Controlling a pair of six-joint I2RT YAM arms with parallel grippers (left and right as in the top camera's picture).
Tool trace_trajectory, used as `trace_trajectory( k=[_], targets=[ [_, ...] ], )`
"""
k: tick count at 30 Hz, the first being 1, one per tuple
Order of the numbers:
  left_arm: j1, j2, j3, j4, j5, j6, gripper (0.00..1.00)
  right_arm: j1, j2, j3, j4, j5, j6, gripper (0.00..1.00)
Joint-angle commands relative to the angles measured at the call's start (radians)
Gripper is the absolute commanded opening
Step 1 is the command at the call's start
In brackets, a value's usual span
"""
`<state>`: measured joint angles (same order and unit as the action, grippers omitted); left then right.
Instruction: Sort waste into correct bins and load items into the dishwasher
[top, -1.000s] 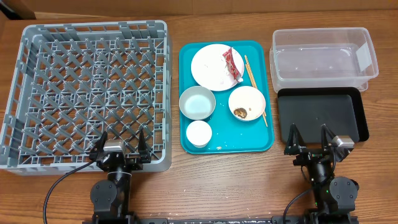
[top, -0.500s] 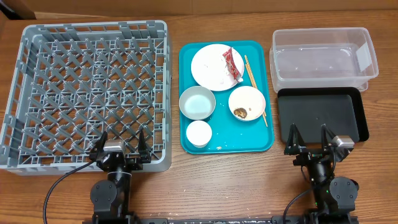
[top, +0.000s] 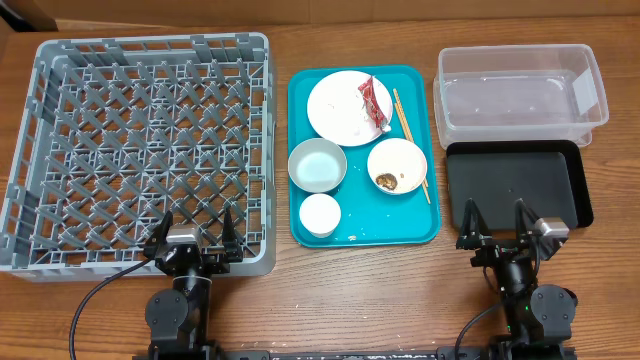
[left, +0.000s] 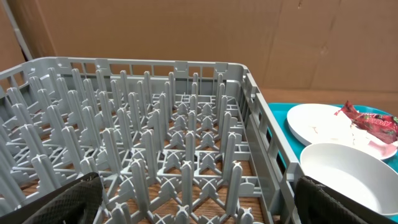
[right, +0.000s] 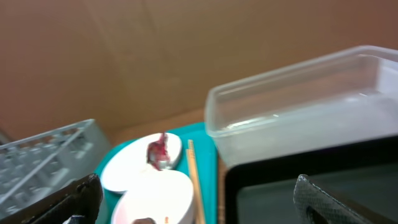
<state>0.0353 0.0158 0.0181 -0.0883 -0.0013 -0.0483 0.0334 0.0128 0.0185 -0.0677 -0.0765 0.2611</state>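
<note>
Nothing has moved. My left gripper (top: 196, 215) and right gripper (top: 496, 206) sit spread and empty, near side. Sorting hasn't begun; next I'd reach for the red wrapper (top: 372, 103).

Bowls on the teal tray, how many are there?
2. An empty bowl sits left on the teal tray; a second bowl, with food scraps inside, sits to its right. The small cup below isn't counted.
</note>
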Motion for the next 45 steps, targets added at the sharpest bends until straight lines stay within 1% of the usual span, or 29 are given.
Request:
trace_trajectory(
  k=[1,7,14,20,35,39,45],
  targets=[
    [0.004,-0.011,-0.009,0.003,-0.003,0.016,1.0,0.001,-0.01,-0.011,0.026,-0.103,0.0,1.0],
    [0.004,-0.011,-0.009,0.003,-0.003,0.015,1.0,0.001,-0.01,-0.01,0.051,-0.112,0.0,1.0],
    [0.004,-0.011,-0.009,0.003,-0.003,0.016,1.0,0.001,-0.01,-0.01,0.136,-0.151,0.0,1.0],
    [0.004,-0.011,-0.009,0.003,-0.003,0.015,1.0,0.001,-0.01,-0.009,0.17,-0.154,0.0,1.0],
    [0.004,-0.011,-0.009,0.003,-0.003,0.015,1.0,0.001,-0.01,0.076,0.169,-0.154,-0.009,1.0],
    [0.004,-0.011,-0.009,0.003,-0.003,0.015,1.0,0.001,-0.01,0.104,0.168,-0.166,-0.051,1.0],
    [0.004,-0.011,-0.009,0.003,-0.003,0.016,1.0,0.001,-0.01,0.141,0.168,-0.165,-0.054,1.0]
  ],
)
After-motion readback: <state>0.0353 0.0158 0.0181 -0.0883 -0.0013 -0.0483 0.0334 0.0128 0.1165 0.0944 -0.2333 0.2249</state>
